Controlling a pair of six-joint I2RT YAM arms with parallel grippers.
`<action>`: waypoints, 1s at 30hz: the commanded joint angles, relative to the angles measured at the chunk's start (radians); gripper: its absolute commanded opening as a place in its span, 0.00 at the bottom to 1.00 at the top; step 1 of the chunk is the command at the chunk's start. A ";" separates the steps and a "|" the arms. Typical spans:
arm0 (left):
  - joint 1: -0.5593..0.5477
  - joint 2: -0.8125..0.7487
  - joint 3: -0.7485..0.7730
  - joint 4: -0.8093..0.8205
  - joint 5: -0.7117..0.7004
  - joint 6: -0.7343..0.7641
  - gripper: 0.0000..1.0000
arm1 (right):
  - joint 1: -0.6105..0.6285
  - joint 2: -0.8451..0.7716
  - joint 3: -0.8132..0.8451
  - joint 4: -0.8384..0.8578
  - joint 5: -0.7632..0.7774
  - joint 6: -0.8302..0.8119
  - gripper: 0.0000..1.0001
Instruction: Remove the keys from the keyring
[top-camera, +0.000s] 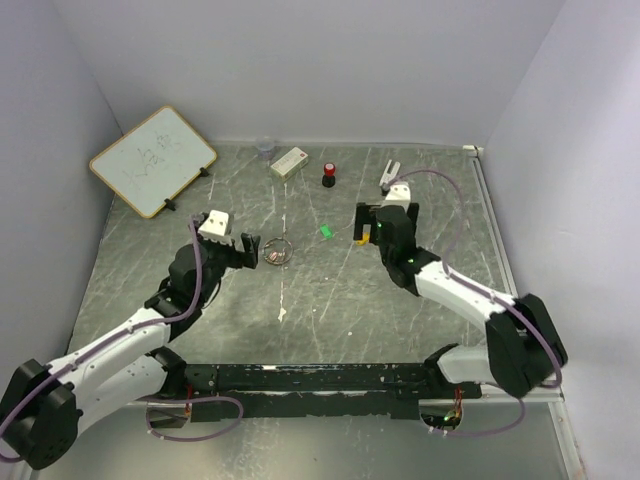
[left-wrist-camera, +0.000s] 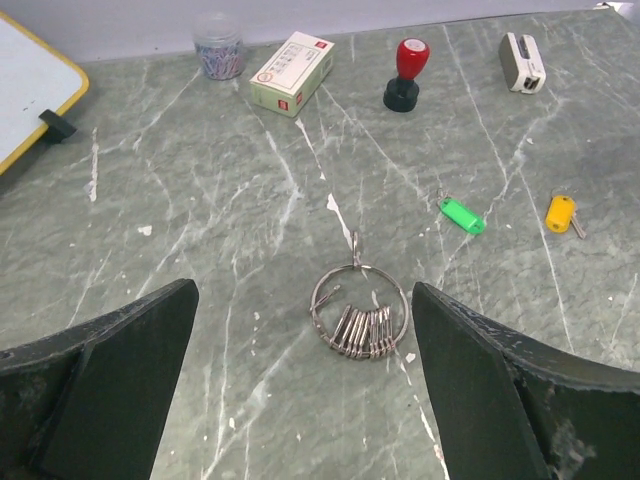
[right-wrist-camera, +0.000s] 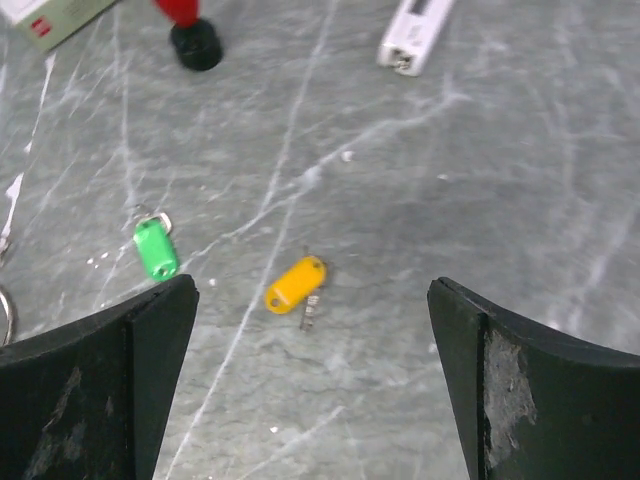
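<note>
Silvery keyring, top view: flat, just right of left gripper; green key and yellow key loose, nearer right gripper. Left wrist: jaws wide, empty, keyring just beyond. Right wrist: jaws wide, empty; yellow key's long axis slants between them

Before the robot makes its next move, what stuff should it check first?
1. Is the green key off the keyring? Ok, it lies apart from it.
2. Is the yellow key off the keyring? Ok, it lies apart too.
3. Is any coloured key on the keyring? Ok, only small silvery loops hang on it.
4. Is the left gripper open and empty? Ok.
5. Is the right gripper open and empty? Ok.
</note>
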 joint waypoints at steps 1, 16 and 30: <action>0.004 -0.068 -0.011 -0.077 -0.031 -0.034 1.00 | -0.001 -0.143 -0.051 -0.007 0.207 0.066 1.00; 0.003 -0.204 -0.031 -0.188 -0.039 -0.064 1.00 | 0.000 -0.469 -0.115 -0.112 0.402 0.049 1.00; 0.002 -0.173 -0.048 -0.162 -0.037 -0.065 1.00 | 0.001 -0.482 -0.128 -0.101 0.450 0.046 1.00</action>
